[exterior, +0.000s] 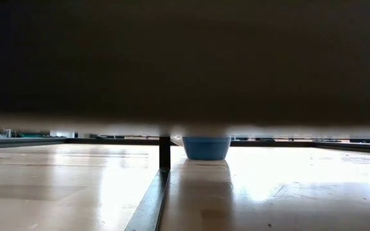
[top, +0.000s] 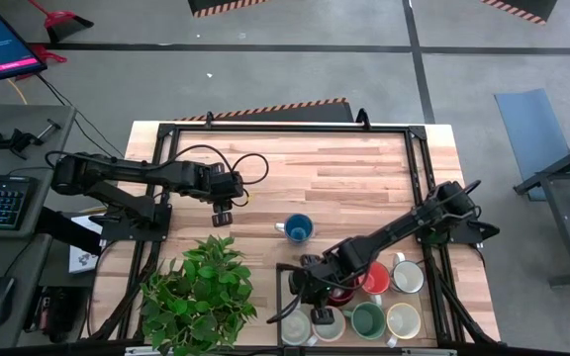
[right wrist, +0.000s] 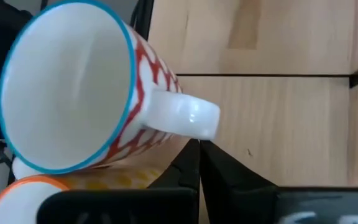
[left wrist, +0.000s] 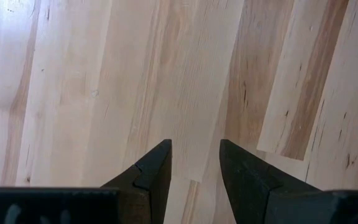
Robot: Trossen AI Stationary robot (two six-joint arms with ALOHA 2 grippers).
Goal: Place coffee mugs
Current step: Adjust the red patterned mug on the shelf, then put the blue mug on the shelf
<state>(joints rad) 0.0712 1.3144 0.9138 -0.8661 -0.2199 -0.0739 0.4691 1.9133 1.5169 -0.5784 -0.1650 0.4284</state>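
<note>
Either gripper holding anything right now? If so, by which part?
Left gripper: open over bare table, holding nothing. Right gripper: shut beside the red-patterned mug, fingertips at its handle; whether it pinches it cannot be told.

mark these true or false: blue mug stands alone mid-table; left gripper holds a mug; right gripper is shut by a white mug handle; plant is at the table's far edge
The blue mug stands alone, apart from the cluster: true.
The left gripper holds a mug: false, it is open over bare table.
The right gripper is shut beside the handle of a red-patterned mug: true.
The plant is at the far edge: false, it is at the near edge, on the left arm's side.
</note>
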